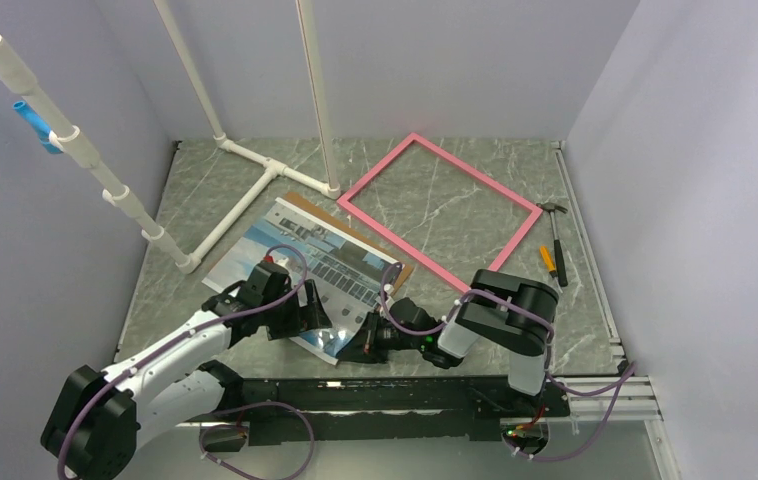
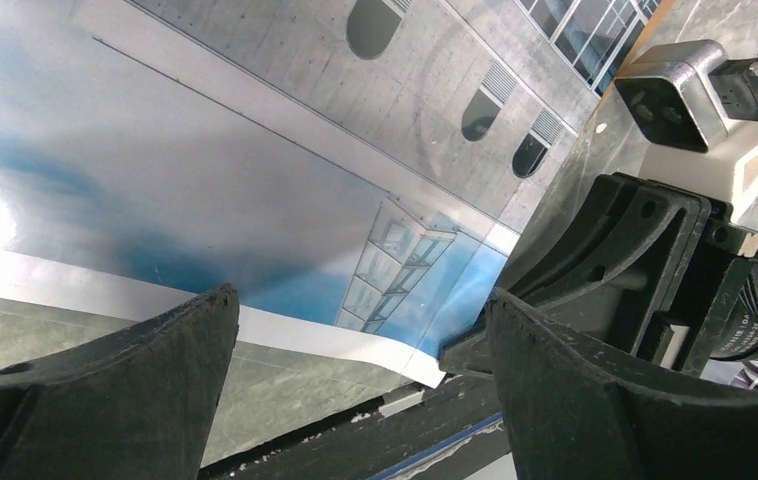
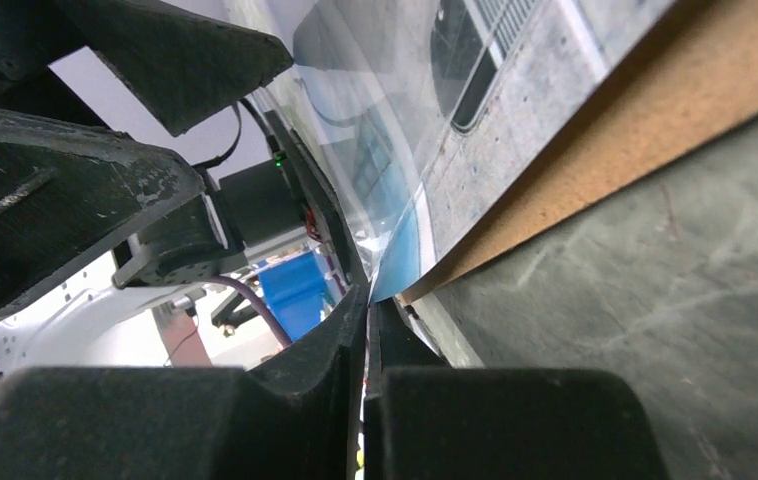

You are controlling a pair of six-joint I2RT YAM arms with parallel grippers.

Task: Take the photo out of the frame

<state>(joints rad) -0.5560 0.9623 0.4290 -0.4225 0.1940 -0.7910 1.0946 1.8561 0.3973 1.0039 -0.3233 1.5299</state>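
The pink frame (image 1: 440,205) lies flat and empty at the back right of the table. The photo (image 1: 305,265), blue sky and a grey building, lies on its brown backing board (image 1: 300,203) to the frame's left. My right gripper (image 1: 348,350) is shut on the photo's near corner. In the right wrist view the gripper (image 3: 368,320) pinches the thin print (image 3: 515,90), which curls up off the board (image 3: 635,140). My left gripper (image 1: 315,318) is open over the photo's near edge. In its wrist view the gripper (image 2: 360,330) straddles the white border of the photo (image 2: 255,180), holding nothing.
A white pipe stand (image 1: 255,180) rises at the back left, its feet next to the photo. A hammer (image 1: 556,235) and an orange-handled tool (image 1: 547,260) lie right of the frame. Grey walls close in on three sides. The black rail (image 1: 395,395) runs along the near edge.
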